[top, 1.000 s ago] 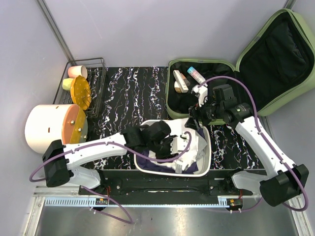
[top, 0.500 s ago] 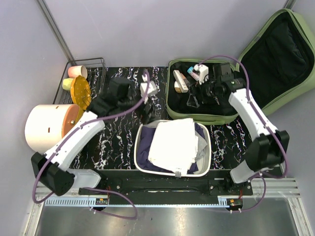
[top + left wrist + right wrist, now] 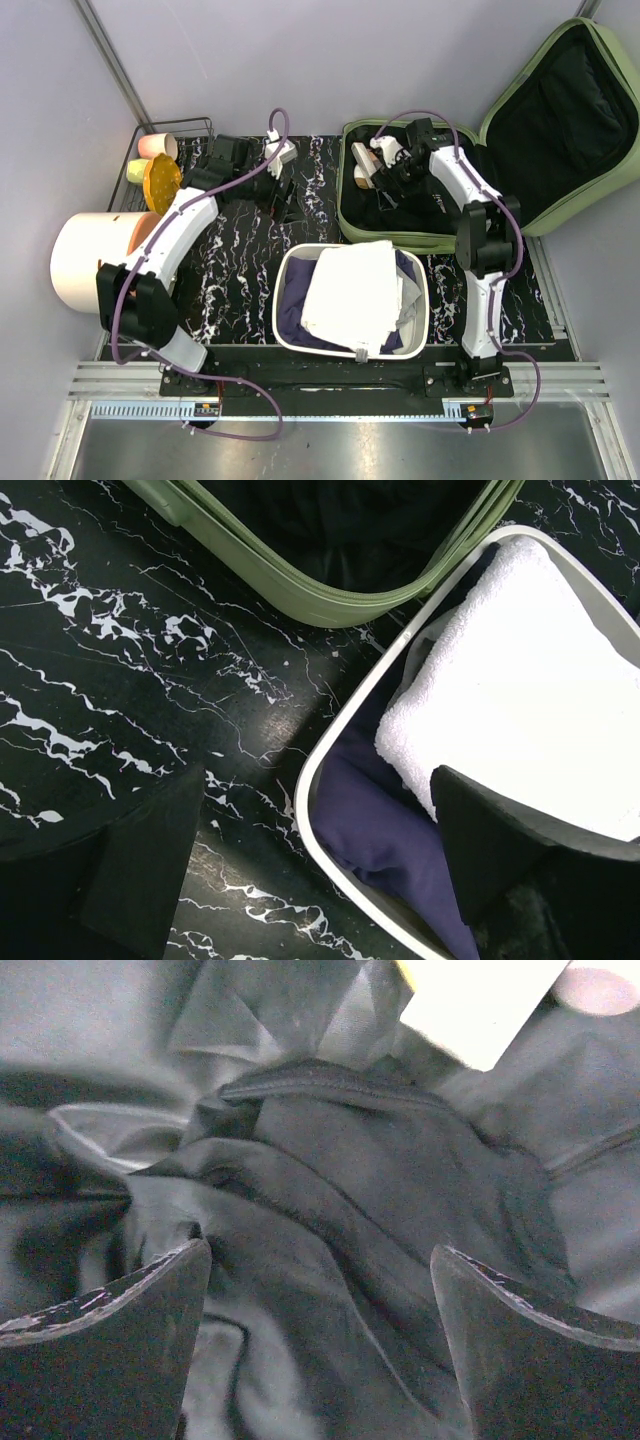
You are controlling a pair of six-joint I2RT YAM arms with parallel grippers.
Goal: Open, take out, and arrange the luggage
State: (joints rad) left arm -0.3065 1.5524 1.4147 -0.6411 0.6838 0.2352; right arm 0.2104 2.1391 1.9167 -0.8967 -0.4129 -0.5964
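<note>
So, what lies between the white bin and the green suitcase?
Only a narrow strip of bare black marbled table separates the white bin from the luggage. Nothing stands on it, as the left wrist view shows.

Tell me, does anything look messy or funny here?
Nothing looks spilled or broken. The white towel sits crooked on top of bunched purple cloth in the white bin. Inside the open luggage, a black cloth is all crumpled instead of smooth.
</note>
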